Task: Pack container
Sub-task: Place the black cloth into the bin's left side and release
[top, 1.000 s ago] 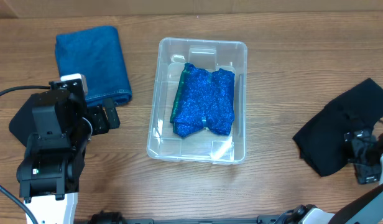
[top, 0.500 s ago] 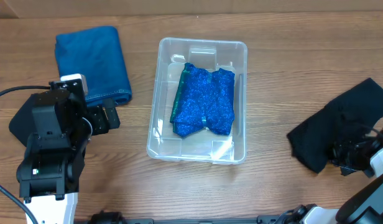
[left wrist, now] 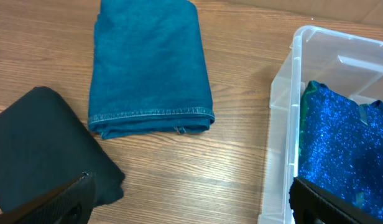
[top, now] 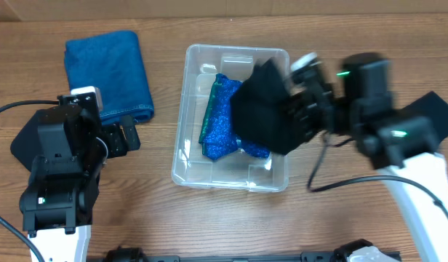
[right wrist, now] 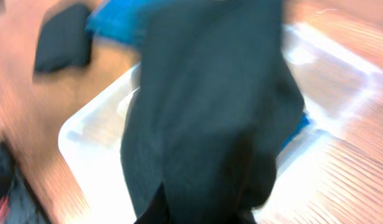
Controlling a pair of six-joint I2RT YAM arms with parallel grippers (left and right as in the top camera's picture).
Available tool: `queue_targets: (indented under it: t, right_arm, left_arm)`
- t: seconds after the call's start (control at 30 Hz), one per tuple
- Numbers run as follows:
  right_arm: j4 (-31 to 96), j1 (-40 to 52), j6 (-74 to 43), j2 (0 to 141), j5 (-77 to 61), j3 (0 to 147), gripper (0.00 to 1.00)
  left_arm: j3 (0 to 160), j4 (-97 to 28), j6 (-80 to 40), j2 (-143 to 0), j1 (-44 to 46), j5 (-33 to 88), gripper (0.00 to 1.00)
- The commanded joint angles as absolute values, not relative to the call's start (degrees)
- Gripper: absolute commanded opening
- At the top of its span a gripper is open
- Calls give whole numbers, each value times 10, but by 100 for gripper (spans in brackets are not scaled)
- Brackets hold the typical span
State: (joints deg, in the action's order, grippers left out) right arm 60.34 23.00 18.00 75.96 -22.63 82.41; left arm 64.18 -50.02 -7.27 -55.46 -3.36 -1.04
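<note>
Even light; blurred right-wrist view.

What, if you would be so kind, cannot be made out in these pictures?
- Right gripper fingertips: hidden behind the black cloth in overhead and right wrist views, so its grip is unclear.
- Sparkly blue cloth: partly covered by that cloth, overhead.
- Container: smeared by motion blur, right wrist view.
- Second black cloth: cut off by the left wrist frame's edge.

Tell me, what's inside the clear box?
A sparkly blue cloth lies inside the clear box, with a green strip along its left edge. A black cloth above covers the box's right side, so what's there is hidden.
</note>
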Motion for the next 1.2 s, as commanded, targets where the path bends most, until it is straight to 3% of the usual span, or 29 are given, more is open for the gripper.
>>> queue_targets:
  t: [0.0,0.13,0.23,0.27,0.3,0.33,0.4,0.6,0.67,0.77,0.83,1.0,1.17]
  right_arm:
    - [611,335,252,836,-191,826,4]
    - [652,417,287,962,-202,825,4]
    - [649,427,285,1017,-195,825,4]
    - [626,418,240,1032,-135,825,4]
    - [598,408,160,1037,-50,825,40]
    - [566,394,53,1037,70,825,100]
    - [543,360,-107,1033,266,831,100]
    - [537,325,-217,910,395,841,100]
    - [518,295,-243,845,380,841,100]
    - [524,172,-278,770,322,841,100]
    - [551,23,-299,771,230,836,100]
    - [550,-277,-273,881,48,809,100]
    - [511,-413,-217,1042,-45,809,100]
  left_arm:
    - [655,-499,-64,-555,-31,-4,100]
    - [655,-506,-64,-555,-31,-4,100]
    - [655,-506,-64,-555,-31,-4,100]
    - [655,-506,-64,-555,-31,-4,100]
    - [655,-507,-64,-555,-31,-4,100]
    - [655,-508,-64,-555,-31,-4,100]
    - [655,-510,-64,-555,-31,-4,100]
    - [655,-518,-64,-555,-31,-4,100]
    - [655,-518,-64,-555,-31,-4,100]
    - [655,-518,-64,-555,-31,-4,100]
    - [655,-518,-64,-555,-31,-4,100]
    - [655,-520,-64,-555,-31,-4,100]
    - [655,-524,-64,-555,-31,-4,100]
